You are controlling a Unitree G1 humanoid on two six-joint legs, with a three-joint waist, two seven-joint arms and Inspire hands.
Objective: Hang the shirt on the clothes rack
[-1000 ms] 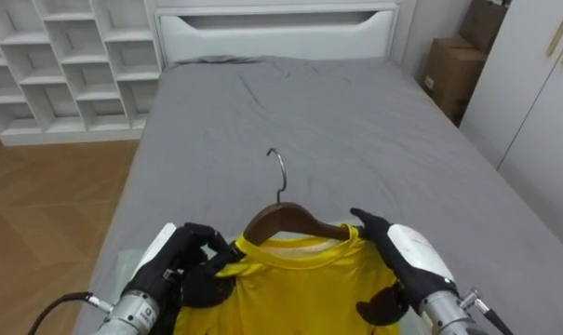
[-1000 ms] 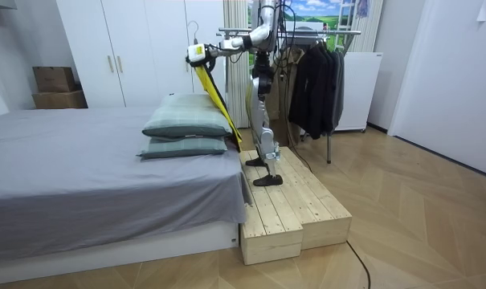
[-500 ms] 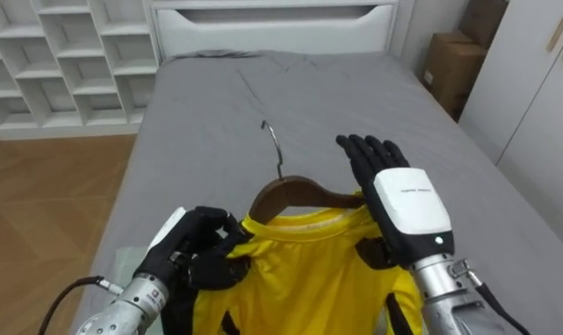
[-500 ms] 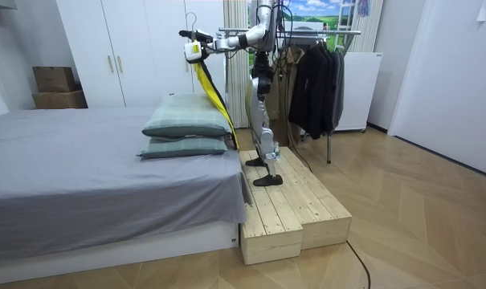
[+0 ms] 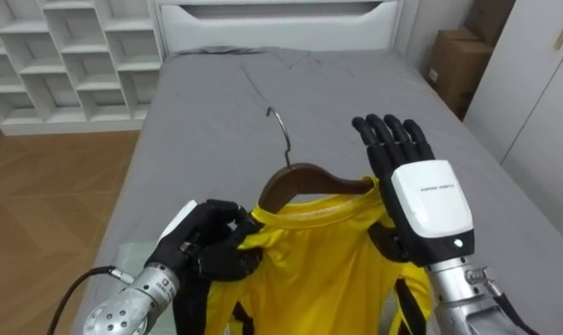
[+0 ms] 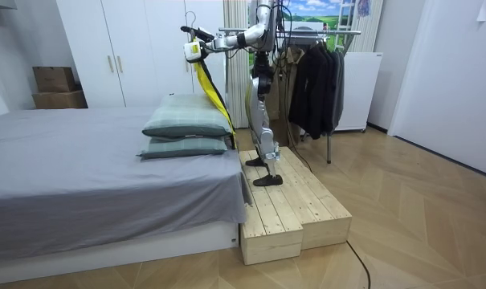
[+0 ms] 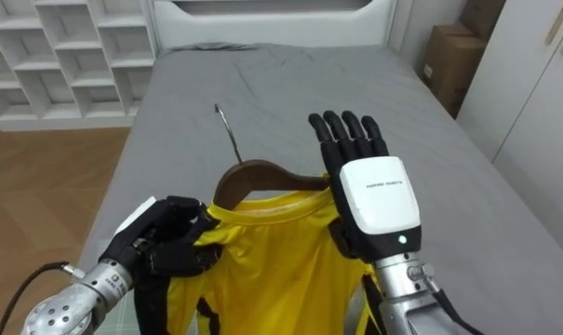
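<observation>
A yellow shirt [image 5: 309, 270] hangs on a brown wooden hanger [image 5: 304, 177] whose metal hook [image 5: 279, 126] points up over the grey bed. My left hand [image 5: 211, 247] is shut on the shirt's left shoulder where it covers the hanger's end. Beside the hanger's right shoulder my right hand [image 5: 421, 195] is held up open, its fingers straight and its back toward me; whether its palm touches the shirt is hidden. In the room view I stand on a wooden platform [image 6: 295, 213] at the pillow end of the bed, arms stretched out high, and the shirt [image 6: 209, 84] dangles from my left hand.
The grey bed [image 5: 337, 93] stretches ahead to a white headboard [image 5: 272, 23]. White cube shelves [image 5: 67, 56] stand at the far left, cardboard boxes [image 5: 453, 65] and wardrobe doors [image 5: 542, 102] at the right. A clothes rack [image 6: 323, 34] with dark garments is behind me, and two pillows [image 6: 186, 124] lie below the shirt.
My right hand has come off the shirt's right shoulder and risen, fingers straightened upward. My left hand has lifted the hanger and shirt a little higher.
</observation>
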